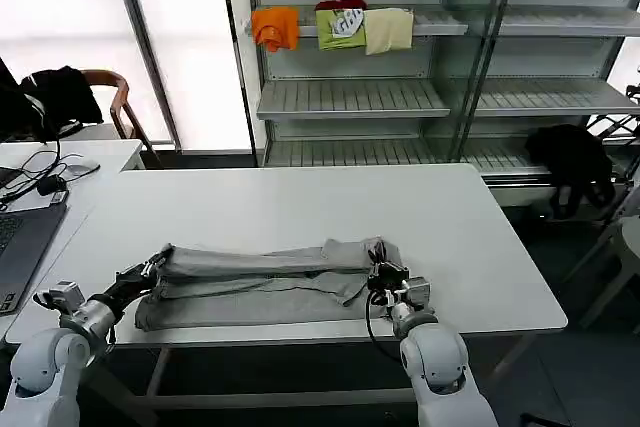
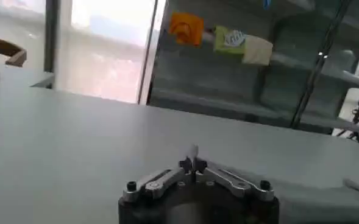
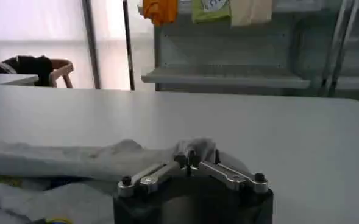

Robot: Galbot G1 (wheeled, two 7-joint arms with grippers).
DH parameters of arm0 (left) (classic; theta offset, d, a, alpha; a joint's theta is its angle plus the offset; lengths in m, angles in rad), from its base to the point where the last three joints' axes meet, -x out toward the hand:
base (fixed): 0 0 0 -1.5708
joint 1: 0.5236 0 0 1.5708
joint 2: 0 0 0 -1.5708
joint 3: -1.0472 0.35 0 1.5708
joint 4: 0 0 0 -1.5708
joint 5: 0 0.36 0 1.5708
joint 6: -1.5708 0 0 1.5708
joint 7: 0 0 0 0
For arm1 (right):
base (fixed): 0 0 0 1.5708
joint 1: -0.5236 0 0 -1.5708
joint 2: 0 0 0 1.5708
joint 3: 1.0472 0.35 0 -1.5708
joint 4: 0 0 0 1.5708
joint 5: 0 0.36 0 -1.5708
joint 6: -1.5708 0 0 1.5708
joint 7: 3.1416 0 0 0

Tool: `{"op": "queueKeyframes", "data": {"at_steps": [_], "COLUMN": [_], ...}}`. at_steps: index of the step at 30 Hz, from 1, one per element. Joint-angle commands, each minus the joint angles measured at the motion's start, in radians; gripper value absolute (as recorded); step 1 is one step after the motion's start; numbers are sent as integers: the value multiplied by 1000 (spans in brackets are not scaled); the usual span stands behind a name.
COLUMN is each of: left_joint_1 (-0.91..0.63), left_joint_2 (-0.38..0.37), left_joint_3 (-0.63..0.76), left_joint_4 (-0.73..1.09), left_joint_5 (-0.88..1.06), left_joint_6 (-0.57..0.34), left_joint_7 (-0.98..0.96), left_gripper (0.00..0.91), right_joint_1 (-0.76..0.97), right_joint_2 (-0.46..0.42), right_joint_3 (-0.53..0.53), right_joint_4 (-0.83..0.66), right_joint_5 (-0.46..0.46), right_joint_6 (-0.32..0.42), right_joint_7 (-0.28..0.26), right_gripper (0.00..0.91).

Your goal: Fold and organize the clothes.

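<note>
left tool at roughly 8 o'clock on the desk, fingers pressed together and pinching the left end of the grey shirt; in the left wrist view the tips meet on a thin sliver of cloth.

shirt itself lying in a long, partly folded band near the front edge of the desk, long axis running 9 to 3 o'clock, upper layer doubled over toward 6 o'clock, lower layer spreading out beneath. scrap of coloured print visible under the fold in the right wrist view.

right tool at about 5 o'clock, likewise closed, gripping a bunched corner of the right end; right wrist view confirms cloth puckered between the tips.

judgement: both ends held, one arm per end, neither nearer the middle. next fold likely turns on keeping the band taut along its 9–3 axis and carrying both ends the same way, toward 12 or 6, in step; uneven travel would skew the crease.
</note>
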State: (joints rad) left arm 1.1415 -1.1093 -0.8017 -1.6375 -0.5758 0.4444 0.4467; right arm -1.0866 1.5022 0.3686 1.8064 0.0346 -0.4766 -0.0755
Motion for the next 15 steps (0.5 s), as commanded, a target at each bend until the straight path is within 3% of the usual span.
{"op": "queueKeyframes", "data": {"at_steps": [1, 4, 5, 12, 13, 15], "left_joint_1": [33, 45, 47, 54, 54, 57], "left_joint_2": [1, 2, 1, 1, 1, 1], "left_joint_3": [-4, -6, -7, -5, -5, -5], "left_joint_4": [-19, -30, -32, -43, -44, -47], "left_joint_5": [26, 58, 80, 170, 179, 202], "left_joint_6": [-2, -1, -1, 10, 11, 9], "left_joint_7": [4, 0, -2, -26, -28, -43], "left_gripper": [10, 10, 20, 30, 907, 907], "right_joint_1": [-30, -34, -35, -45, -45, -47], "right_joint_2": [-16, -18, -16, -2, -3, -2], "right_joint_3": [3, 0, -3, -14, -17, -20], "right_joint_4": [11, 13, 14, 19, 21, 26], "right_joint_5": [-48, -62, -74, -181, -194, -235], "right_joint_6": [14, 19, 18, 58, 61, 62], "right_joint_7": [-7, -7, -7, -10, -7, 0], "right_gripper": [0, 0, 907, 907, 907, 907]}}
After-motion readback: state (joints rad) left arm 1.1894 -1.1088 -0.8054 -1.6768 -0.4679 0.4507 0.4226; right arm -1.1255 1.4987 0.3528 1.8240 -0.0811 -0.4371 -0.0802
